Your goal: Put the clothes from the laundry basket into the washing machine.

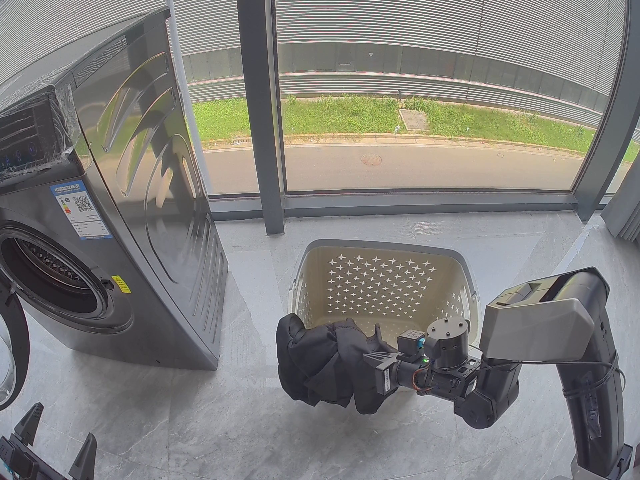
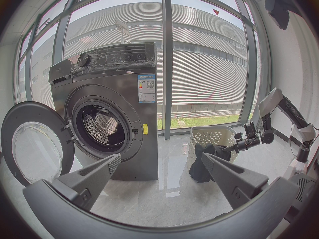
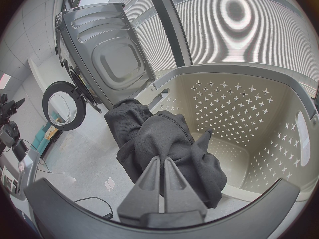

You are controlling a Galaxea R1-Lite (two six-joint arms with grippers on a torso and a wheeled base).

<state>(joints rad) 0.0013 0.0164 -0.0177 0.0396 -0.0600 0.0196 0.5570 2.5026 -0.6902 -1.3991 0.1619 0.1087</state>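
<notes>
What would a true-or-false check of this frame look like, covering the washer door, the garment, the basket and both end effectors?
1. The washing machine has its door swung open. True.
2. The right end effector is shut on the dark garment. True.
3. The dark garment lies inside the drum. False: it hangs at the rim of the laundry basket, outside the machine.
4. The left end effector grips clothing. False: it is open and empty.
</notes>
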